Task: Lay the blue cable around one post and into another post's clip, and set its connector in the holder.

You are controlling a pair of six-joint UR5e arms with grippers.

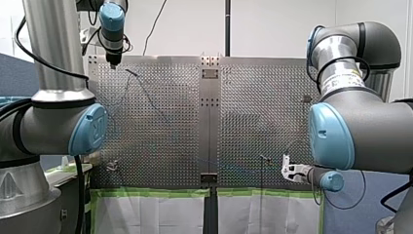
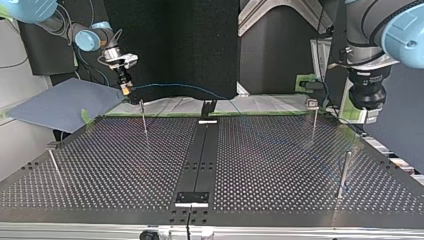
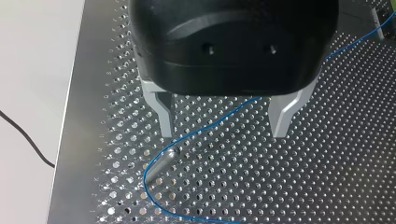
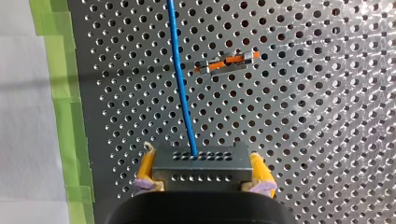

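Note:
My right gripper (image 4: 203, 179) has its yellow pads shut on the black connector (image 4: 201, 161) of the blue cable (image 4: 182, 84). The cable runs ahead of it, past an orange-marked clip (image 4: 226, 63) on a post. In the top view this gripper (image 2: 126, 89) hangs over the plate's far left edge, and the cable (image 2: 175, 85) stretches rightward from it. My left gripper (image 3: 224, 123) is open above the plate, its metal fingers (image 3: 166, 116) straddling the cable (image 3: 219, 117), which bends around a plain post (image 3: 161, 164). The front view shows that gripper (image 1: 113, 61) at the far left.
Thin posts stand on the perforated plate (image 2: 280, 165): one (image 2: 144, 117) close to my right gripper, a clip-topped one (image 2: 314, 120), and others (image 2: 344, 172) (image 2: 55, 165). A black holder (image 2: 209, 107) sits on the centre rail (image 2: 200, 155). A blue mat (image 2: 60, 102) lies beside the plate.

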